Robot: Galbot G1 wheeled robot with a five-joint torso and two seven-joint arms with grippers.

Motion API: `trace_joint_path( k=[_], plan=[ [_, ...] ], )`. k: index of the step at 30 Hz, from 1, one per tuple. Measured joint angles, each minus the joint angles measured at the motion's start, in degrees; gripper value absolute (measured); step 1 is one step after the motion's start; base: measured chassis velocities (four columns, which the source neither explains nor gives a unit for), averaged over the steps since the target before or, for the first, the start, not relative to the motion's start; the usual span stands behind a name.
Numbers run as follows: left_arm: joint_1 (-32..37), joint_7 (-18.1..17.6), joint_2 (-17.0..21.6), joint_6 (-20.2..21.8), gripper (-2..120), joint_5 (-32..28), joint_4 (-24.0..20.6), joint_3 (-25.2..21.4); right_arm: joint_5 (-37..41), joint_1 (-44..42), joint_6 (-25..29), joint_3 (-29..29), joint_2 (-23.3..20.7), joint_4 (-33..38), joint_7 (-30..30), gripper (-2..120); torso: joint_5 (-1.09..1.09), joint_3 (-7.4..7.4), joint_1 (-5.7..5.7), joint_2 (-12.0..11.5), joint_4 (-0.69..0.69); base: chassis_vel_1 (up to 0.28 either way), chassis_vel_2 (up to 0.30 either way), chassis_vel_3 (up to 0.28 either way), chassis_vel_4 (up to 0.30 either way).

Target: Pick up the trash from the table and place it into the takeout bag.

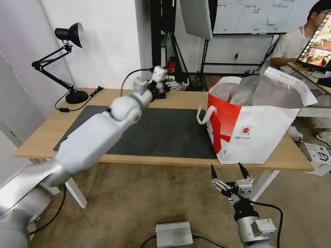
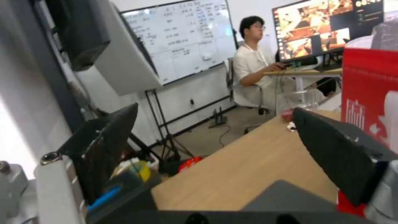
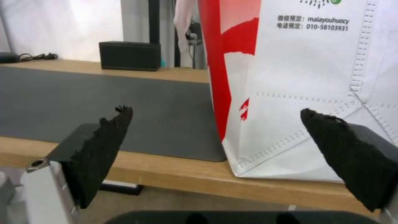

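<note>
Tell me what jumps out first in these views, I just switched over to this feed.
The takeout bag dominates, standing open on the right part of the table with its silver lining showing. The left gripper is stretched out high over the table's far edge, fingers open and holding nothing. The right gripper waits open below the table's near edge, just in front of the bag.

Stuff around my spot: black desk lamp (image 1: 70,62) at far left corner, cord trailing beside its base. Black box (image 3: 130,56) at far edge. Silver metal box (image 1: 174,234) on floor, cabled. Whiteboard (image 2: 182,37), monitor (image 2: 327,26) behind.
</note>
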Motion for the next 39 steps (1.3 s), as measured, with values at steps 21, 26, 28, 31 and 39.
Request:
trace_joint_path(
  k=[21, 26, 28, 31, 39],
  plan=[
    [37.52, -2.75, 9.63, 6.73, 100, 5.32, -20.25, -31.89, 0.00, -0.01, 0.00, 0.00, 0.00, 0.00, 0.00, 100, 0.02, -0.01, -0.01, 0.01, 0.00, 0.000, 0.000, 0.000, 0.000],
    [50.47, -3.94, 7.22, 8.68, 100, 4.60, -27.70, -44.32, 0.00, 0.00, 0.00, 0.00, 0.00, 0.00, 0.00, 100, 0.02, -0.01, -0.02, 0.01, 0.02, 0.000, 0.000, 0.000, 0.000],
    [54.95, -4.21, 5.43, 9.00, 100, 4.13, -30.21, -47.89, 0.00, -0.01, 0.00, 0.00, 0.00, 0.00, 0.00, 100, 0.01, 0.00, -0.02, 0.01, 0.01, 0.000, 0.000, 0.000, 0.000],
    [61.88, -4.32, 2.06, 9.13, 100, 3.95, -33.96, -52.47, 0.00, -0.01, 0.00, 0.01, 0.00, 0.00, 0.01, 100, 0.00, 0.00, -0.01, 0.01, 0.01, 0.000, 0.000, 0.000, 0.000],
    [71.60, -1.94, -5.07, 7.93, 100, 5.91, -39.93, -60.28, 0.00, 0.00, 0.00, 0.00, 0.00, 0.00, 0.01, 100, 0.02, 0.00, -0.01, 0.02, 0.00, 0.000, 0.000, 0.000, 0.000]
  ],
)
